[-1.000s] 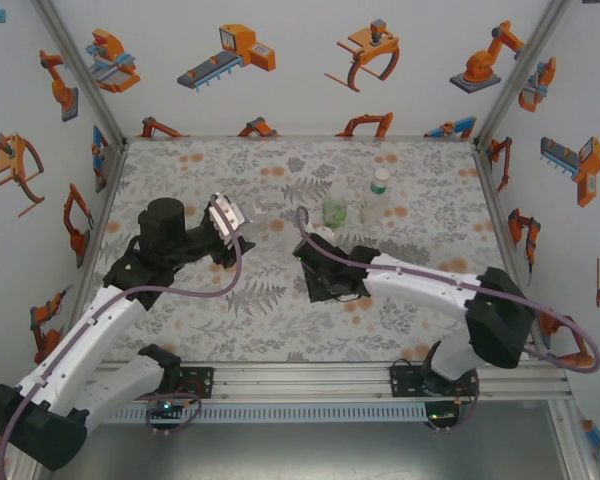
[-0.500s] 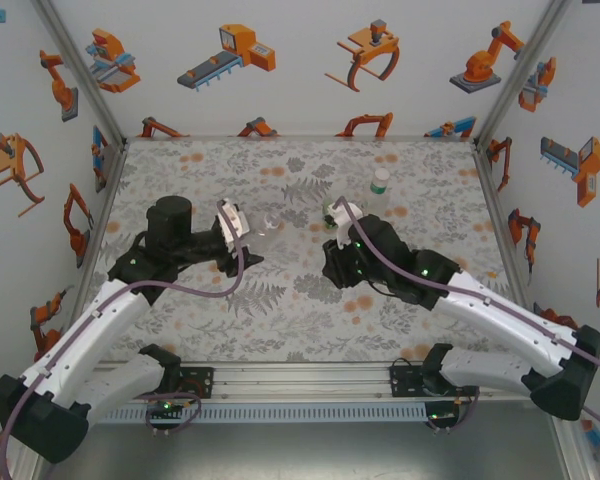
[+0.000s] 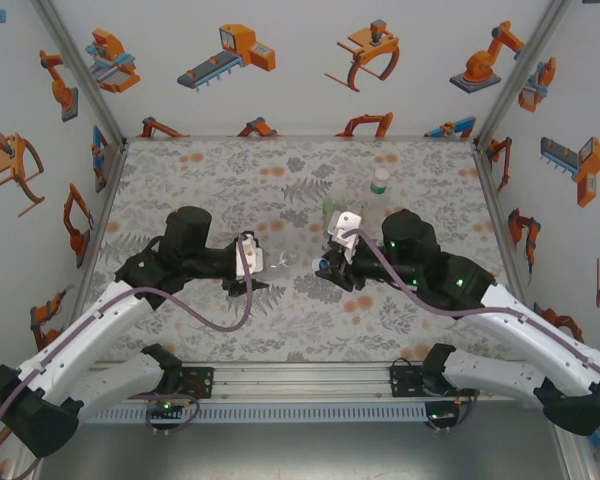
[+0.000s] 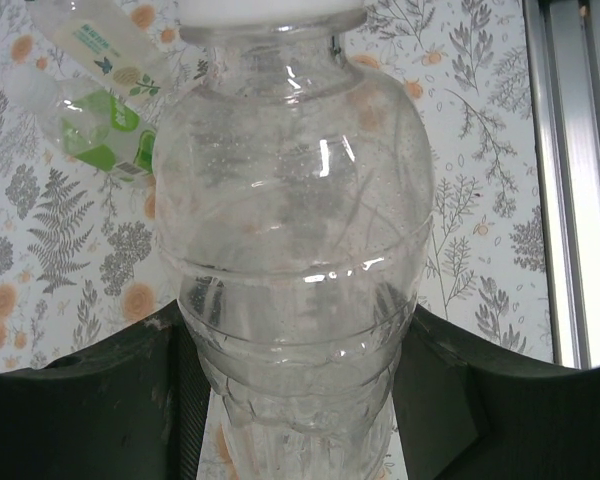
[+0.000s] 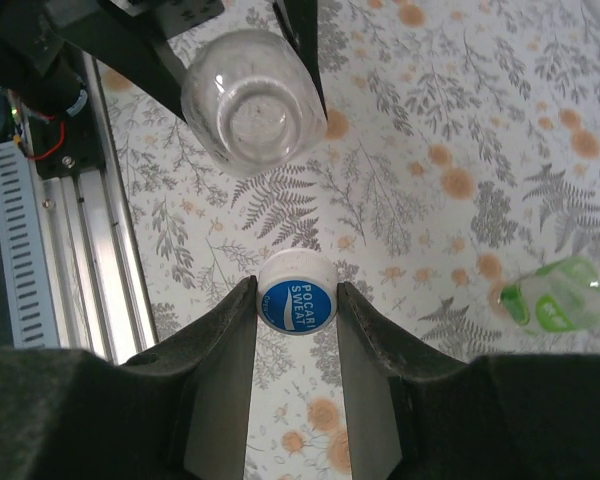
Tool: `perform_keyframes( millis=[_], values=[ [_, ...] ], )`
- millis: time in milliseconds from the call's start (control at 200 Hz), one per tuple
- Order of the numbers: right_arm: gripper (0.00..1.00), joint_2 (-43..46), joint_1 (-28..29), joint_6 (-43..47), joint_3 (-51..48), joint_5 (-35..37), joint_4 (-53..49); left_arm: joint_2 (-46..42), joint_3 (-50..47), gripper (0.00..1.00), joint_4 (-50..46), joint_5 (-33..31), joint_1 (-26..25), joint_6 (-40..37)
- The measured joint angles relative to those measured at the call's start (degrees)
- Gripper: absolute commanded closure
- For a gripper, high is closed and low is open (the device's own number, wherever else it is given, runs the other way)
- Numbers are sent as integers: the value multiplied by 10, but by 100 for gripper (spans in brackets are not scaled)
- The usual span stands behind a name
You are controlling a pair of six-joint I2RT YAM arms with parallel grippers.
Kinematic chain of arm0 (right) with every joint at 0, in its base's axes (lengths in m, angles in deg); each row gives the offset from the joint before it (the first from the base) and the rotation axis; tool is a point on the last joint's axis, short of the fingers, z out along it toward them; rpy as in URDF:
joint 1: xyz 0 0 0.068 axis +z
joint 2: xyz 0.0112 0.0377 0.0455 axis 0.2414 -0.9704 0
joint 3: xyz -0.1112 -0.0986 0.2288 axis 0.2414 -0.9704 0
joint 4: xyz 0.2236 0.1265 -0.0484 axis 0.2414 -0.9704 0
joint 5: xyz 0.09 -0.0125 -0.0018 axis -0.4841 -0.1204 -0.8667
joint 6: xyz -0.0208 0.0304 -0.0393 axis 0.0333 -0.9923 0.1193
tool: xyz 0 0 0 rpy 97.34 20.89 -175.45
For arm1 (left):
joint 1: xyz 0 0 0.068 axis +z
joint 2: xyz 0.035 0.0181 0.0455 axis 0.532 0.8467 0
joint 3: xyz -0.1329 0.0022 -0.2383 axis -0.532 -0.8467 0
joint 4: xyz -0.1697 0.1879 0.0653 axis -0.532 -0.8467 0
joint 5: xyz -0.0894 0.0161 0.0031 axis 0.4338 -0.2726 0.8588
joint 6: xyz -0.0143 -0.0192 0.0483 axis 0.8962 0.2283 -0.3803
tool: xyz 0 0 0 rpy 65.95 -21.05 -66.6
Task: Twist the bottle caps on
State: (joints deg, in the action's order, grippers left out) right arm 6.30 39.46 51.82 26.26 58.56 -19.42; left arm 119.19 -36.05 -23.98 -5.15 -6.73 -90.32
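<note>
From above, the left gripper [image 3: 256,262] clamps a clear bottle [image 3: 280,263] held level, its neck toward the right gripper [image 3: 328,264] close by. Left wrist: the fingers squeeze the bottle's lower body. Right wrist: the jaws are closed on a blue-and-white Pocari Sweat cap [image 5: 296,303] — the bottle's mouth faces it, offset and apart — a misalignment the overhead view hides.

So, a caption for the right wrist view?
Right gripper pinching a blue-topped white plastic cap near a clear plastic bottle.

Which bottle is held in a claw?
The clear unlabelled bottle, gripped by the left claw. The green-tinted bottle and the green-labelled one stand free on the mat.
</note>
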Motion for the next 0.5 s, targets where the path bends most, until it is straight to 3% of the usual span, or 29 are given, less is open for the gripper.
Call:
perform_keyframes(
  millis=[496],
  values=[
    [91, -25, 10, 101, 4, -86, 43, -17, 0, 100, -30, -54, -25, -54]
  ],
)
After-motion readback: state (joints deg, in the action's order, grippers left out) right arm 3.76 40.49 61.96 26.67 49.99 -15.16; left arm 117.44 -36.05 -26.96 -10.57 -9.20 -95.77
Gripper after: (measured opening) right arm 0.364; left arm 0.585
